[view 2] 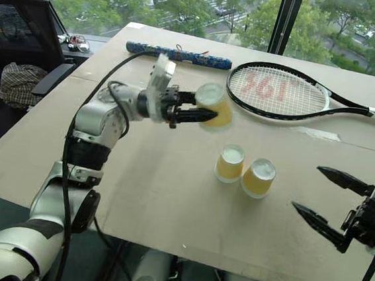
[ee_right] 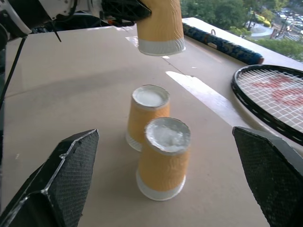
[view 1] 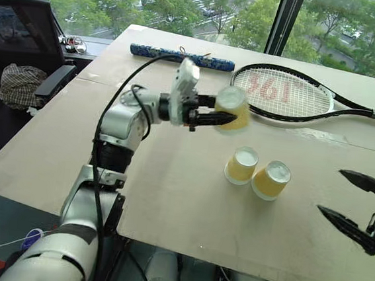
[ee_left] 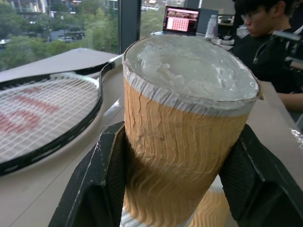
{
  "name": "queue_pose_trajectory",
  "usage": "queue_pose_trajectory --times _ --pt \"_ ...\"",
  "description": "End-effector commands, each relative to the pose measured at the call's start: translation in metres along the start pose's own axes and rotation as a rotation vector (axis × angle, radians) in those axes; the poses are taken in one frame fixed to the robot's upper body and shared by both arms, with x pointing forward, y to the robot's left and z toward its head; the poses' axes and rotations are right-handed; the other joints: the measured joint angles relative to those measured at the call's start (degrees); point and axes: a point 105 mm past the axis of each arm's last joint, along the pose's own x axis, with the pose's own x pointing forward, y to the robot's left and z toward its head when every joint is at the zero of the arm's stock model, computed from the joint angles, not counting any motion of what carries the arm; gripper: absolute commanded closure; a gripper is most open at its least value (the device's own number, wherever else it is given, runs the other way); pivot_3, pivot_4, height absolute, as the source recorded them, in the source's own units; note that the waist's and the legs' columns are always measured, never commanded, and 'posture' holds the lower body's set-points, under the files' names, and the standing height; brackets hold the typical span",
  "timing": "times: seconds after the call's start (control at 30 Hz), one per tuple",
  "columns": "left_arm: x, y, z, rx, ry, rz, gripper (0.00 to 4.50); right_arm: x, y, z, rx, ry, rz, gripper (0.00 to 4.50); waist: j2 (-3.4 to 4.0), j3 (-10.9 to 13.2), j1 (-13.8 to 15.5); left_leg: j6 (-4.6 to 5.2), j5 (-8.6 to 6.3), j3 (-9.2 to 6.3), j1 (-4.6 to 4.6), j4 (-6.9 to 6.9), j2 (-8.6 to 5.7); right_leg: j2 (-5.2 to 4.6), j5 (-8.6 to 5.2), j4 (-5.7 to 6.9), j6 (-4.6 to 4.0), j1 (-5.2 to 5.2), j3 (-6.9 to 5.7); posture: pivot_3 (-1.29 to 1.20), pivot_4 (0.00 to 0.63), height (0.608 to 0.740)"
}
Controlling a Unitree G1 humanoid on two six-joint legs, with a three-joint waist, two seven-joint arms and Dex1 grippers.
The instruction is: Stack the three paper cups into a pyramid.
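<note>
A broad table topped with pale brown board [view 1: 168,198] is set before tall windows [view 1: 187,7] looking onto green treetops and a street below. Along its far edge a rolled blue patterned tube [view 1: 182,57] is laid, and beside it a black-framed tennis racket with white strings and red lettering [view 1: 285,93], whose handle is cut off at the table's right side. Past the table's left edge a black office chair [view 1: 24,38] is seen with a checked bundle [view 1: 21,85] on its seat. 2 upturned yellow-tan ribbed paper cups with white bases [view 1: 257,172] are stood side by side, touching or nearly so, toward the right-hand middle of the table. A 3rd matching paper cup [view 1: 232,108] is held base-up in the air, clear of the table, nearer the far edge than the pair; the left gripper [view 1: 221,118] is clamped on its sides, and its rim is hidden in the left wrist view. The right gripper [view 2: 324,205] is held with fingers wide apart near the table's right edge, empty. A seated person in black [ee_left: 265,42] and a laptop screen [ee_left: 181,20] are partly visible behind.
</note>
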Motion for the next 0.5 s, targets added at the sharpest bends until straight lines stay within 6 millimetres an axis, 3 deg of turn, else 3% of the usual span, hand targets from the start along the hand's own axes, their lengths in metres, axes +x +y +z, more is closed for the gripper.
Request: queue_pose_trajectory --times 0.03,0.23,0.5 --pt "0.024 -0.009 0.004 -0.002 0.034 -0.073 2.24 -0.009 -0.005 0.006 -0.036 -0.003 0.024 0.00 0.00 0.0 0.0 0.00 0.00 -0.26 0.00 0.00 -0.19 0.09 -0.04 0.01 0.08 0.00 0.11 0.00 0.150 0.740" --pt "0.047 -0.014 -0.003 -0.007 0.063 -0.120 2.24 -0.023 -0.008 -0.001 -0.026 0.025 0.004 0.00 0.03 0.0 -0.1 0.00 0.00 -1.24 -0.01 0.00 -0.60 0.22 -0.05 0.03 0.13 0.01 0.31 0.00 0.150 0.740" --pt "0.051 -0.024 -0.021 -0.042 0.128 -0.167 2.24 -0.033 -0.008 -0.010 -0.015 0.050 -0.047 0.00 0.06 0.0 0.0 0.00 0.00 -1.92 0.02 0.01 -0.82 0.26 -0.06 0.05 0.16 0.01 0.46 0.00 0.150 0.740"
